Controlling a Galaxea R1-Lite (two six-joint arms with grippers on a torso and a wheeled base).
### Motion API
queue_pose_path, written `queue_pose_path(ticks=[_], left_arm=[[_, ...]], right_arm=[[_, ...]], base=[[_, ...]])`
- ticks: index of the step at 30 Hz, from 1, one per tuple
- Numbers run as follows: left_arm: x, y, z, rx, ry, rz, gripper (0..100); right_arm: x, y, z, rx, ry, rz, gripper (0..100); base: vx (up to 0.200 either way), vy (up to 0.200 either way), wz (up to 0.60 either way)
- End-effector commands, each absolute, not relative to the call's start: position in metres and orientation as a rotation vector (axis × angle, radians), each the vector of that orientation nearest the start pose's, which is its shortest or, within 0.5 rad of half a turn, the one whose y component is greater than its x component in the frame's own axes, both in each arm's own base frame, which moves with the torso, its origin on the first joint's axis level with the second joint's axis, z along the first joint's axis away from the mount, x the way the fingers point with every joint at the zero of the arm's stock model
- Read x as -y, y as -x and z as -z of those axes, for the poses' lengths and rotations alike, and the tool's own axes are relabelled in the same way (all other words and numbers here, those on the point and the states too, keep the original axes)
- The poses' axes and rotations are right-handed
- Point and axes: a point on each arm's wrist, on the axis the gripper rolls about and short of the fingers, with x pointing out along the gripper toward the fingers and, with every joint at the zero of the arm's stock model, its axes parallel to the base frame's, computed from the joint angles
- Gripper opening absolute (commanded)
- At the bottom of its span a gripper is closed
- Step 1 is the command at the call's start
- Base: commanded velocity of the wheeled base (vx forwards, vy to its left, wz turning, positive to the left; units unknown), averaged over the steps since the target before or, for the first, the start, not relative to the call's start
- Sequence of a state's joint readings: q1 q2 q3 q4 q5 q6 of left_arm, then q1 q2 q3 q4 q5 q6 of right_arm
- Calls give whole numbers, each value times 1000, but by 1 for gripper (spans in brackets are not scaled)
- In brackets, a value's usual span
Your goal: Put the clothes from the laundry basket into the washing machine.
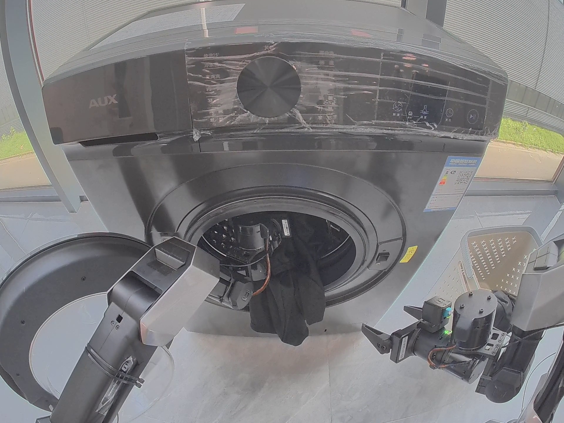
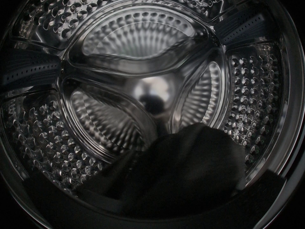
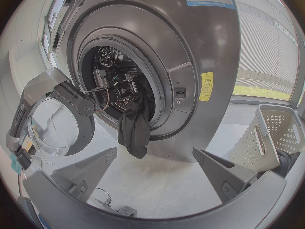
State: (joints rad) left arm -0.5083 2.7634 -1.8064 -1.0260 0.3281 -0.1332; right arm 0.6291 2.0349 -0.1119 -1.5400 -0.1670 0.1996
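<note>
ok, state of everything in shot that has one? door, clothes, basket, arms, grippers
Round grey washing machine door, swung open.
Black garment, draped over the opening's rim, half hanging out.
Perforated steel drum, one end of the garment inside.
White perforated plastic laundry basket, dark cloth inside.
Left arm, wrist inside the drum opening.
Right gripper, open, empty.

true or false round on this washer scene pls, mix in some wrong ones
1. The washing machine door is shut. False: it stands swung open at the robot's left.
2. The black garment lies wholly inside the drum. False: part hangs out over the opening's rim.
3. The right pincer is open and empty. True.
4. The laundry basket stands at the robot's right. True.
5. The left arm ends inside the drum opening. True.
</note>
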Motion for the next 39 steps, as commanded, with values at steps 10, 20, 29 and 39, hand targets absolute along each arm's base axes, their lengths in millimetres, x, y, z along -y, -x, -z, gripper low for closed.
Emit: queue_pose_path(ticks=[10, 20, 29, 39], left_arm=[[259, -431, -23, -167, 56, 246, 100], [269, -396, 1, -332, -8, 376, 100], [277, -395, 18, -379, -23, 398, 100], [280, -400, 34, -386, -26, 395, 0]], right_arm=[[-137, -195, -40, -402, -45, -420, 100], [-138, -195, -40, -404, -47, -431, 100], [-141, -193, -40, -403, -45, -445, 100], [-142, -193, -40, -402, -44, -451, 100]], base=[[0, 0, 0], [0, 0, 0], [0, 0, 0], [0, 0, 0]])
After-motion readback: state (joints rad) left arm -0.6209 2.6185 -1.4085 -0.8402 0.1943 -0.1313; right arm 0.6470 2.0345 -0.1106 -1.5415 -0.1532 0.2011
